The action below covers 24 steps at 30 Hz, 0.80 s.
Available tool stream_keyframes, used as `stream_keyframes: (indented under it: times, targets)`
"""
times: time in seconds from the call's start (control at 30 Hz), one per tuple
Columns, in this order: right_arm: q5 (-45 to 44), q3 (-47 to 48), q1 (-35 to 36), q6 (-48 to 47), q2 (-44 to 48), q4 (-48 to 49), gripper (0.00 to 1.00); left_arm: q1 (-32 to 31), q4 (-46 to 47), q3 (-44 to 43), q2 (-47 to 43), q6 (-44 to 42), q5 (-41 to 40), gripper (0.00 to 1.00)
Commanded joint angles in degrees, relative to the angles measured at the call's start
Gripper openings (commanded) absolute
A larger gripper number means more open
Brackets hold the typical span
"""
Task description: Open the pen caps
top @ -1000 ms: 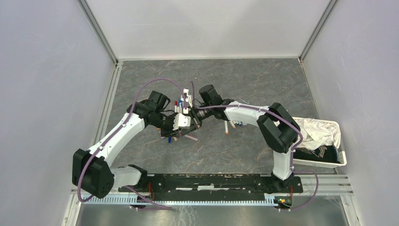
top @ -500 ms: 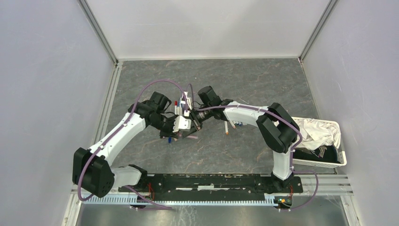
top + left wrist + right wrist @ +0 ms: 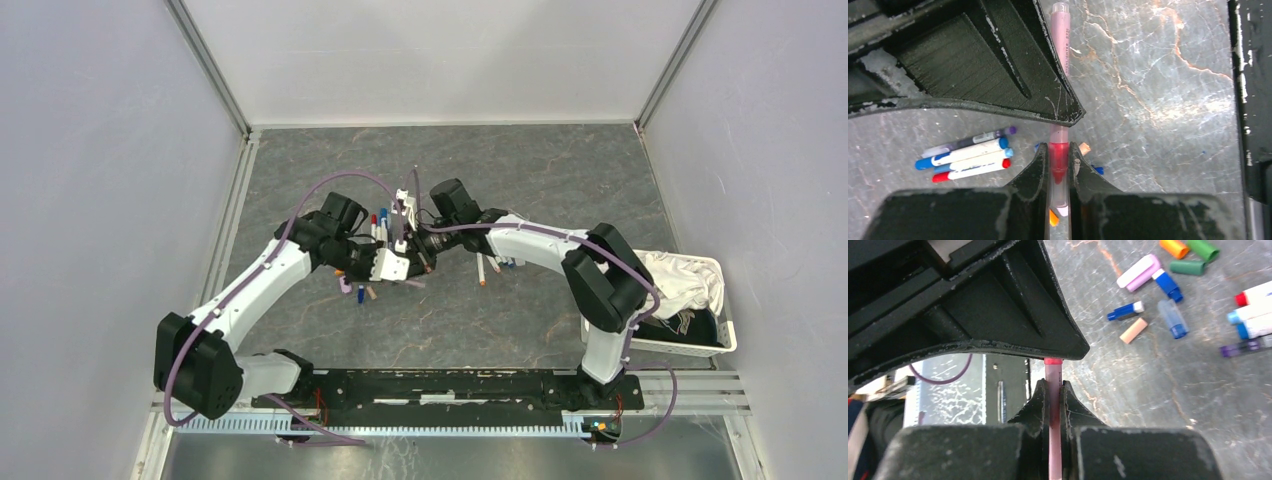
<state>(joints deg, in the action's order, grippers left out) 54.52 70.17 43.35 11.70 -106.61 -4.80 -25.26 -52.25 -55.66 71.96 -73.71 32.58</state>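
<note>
Left wrist: left fingers (image 3: 1042, 167) seen closed on pink highlighter (image 3: 1064, 50) at its red-tinted end; four pens (image 3: 970, 151) laid together on grey counter (image 3: 1158, 100).
Right wrist: right fingers (image 3: 1070, 405) clamped on same barrel; loose pen caps (image 3: 1187, 266) scattered beyond.
Top: both wrists found together mid-counter; white basket (image 3: 726, 347) noted at right.

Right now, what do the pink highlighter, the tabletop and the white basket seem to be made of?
The pink highlighter: translucent plastic, smooth, faintly glossy, lettering printed on its barrel. The tabletop: grey, veined white and orange; real stone or marble-look laminate, cannot tell. The white basket: probably moulded plastic, matte, thin rim.
</note>
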Motion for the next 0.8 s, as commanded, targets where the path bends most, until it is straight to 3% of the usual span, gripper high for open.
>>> stream_keyframes:
  times: [0.0, 0.33, 0.5, 0.67, 0.77]
  targets:
    - [-4.5, -4.9, -3.2, -5.9, 3.1, -15.6, 0.00, 7.7, -3.4, -2.5, 0.5, -7.4, -15.5, 0.02]
    - [-4.6, -6.1, -5.7, -9.1, 6.1, -19.3, 0.00, 11.4, -0.7, -1.2, 2.4, -9.5, -14.8, 0.02]
    - [-6.1, -7.4, -7.3, -4.9, 7.5, -13.7, 0.00, 11.3, -0.2, -1.8, 3.4, -6.6, -6.4, 0.02]
    - [-14.2, -7.9, -10.0, -2.4, 8.9, -11.7, 0.00, 9.1, 5.6, 3.2, 5.4, -2.1, -3.4, 0.02]
    - [-24.1, -8.6, -11.1, -1.2, 10.1, -11.3, 0.00, 8.5, 9.6, 5.5, 7.5, -0.4, -3.2, 0.02]
